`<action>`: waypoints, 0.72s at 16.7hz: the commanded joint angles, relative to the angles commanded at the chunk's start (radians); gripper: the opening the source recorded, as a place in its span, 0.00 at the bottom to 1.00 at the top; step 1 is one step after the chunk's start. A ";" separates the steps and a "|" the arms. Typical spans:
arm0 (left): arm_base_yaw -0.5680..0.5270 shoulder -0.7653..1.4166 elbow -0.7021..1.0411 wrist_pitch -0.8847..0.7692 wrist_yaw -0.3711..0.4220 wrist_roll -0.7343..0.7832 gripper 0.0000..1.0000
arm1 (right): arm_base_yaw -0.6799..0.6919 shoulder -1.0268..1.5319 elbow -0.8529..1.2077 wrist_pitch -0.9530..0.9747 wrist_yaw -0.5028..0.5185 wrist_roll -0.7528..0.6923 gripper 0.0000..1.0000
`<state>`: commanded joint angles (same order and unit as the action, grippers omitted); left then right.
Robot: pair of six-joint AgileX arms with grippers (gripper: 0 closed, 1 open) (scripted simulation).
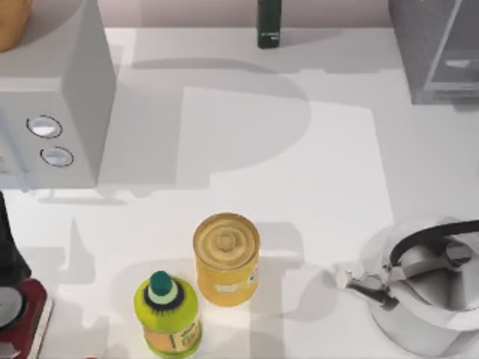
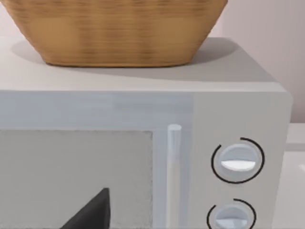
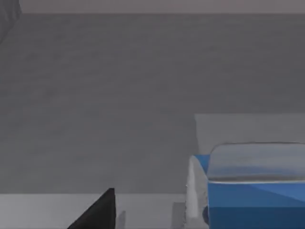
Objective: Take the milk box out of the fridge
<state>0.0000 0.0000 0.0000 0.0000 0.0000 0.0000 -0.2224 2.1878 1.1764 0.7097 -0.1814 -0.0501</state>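
Top view: the white counter [image 1: 314, 187] carries the grey fridge [image 1: 438, 52] at its far right corner, its pale glassy panel facing the front of the counter. At the far left stands a grey box with two round dials [image 1: 56, 112], and a dark green bottle [image 1: 269, 22] stands at the back edge between the two. Toward the front, a yellow can [image 1: 227, 258] stands upright with a lime-green bottle [image 1: 168, 314] touching or just beside it on the left. A silver kettle [image 1: 426, 284] with a black handle sits at the front right, and a dark red and black appliance [image 1: 15, 307] sits at the front left corner.

In the right wrist view, the milk box [image 3: 252, 191] sits inside the grey fridge interior [image 3: 119, 95], on the fridge floor, blue with a pale top. One dark fingertip of the right hand [image 3: 97, 212] shows beside the carton, apart from it; I cannot tell how wide this hand stands.

In the left wrist view, the left hand's dark fingertip [image 2: 93, 212] points at the dial box front [image 2: 143, 157], with a woven basket [image 2: 114, 28] resting on top of that box. Its spread cannot be told either.
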 joint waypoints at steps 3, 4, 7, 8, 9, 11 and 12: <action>0.000 0.000 0.000 0.000 0.000 0.000 1.00 | 0.000 0.000 0.000 0.000 0.000 0.000 0.62; 0.000 0.000 0.000 0.000 0.000 0.000 1.00 | 0.000 0.000 0.000 0.000 0.000 0.000 0.55; 0.000 0.000 0.000 0.000 0.000 0.000 1.00 | 0.000 0.000 0.000 0.000 0.000 0.000 0.32; 0.000 0.000 0.000 0.000 0.000 0.000 1.00 | 0.000 0.000 0.000 0.000 0.000 0.000 0.25; 0.000 0.000 0.000 0.000 0.000 0.000 1.00 | 0.000 0.000 0.000 0.000 0.000 0.000 0.17; 0.000 0.000 0.000 0.000 0.000 0.000 1.00 | 0.000 0.000 0.000 0.000 0.000 0.000 0.02; 0.000 0.000 0.000 0.000 0.000 0.000 1.00 | 0.000 0.000 0.000 0.000 0.000 0.000 0.00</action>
<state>0.0000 0.0000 0.0000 0.0000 0.0000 0.0000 -0.2224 2.1878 1.1764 0.7097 -0.1814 -0.0501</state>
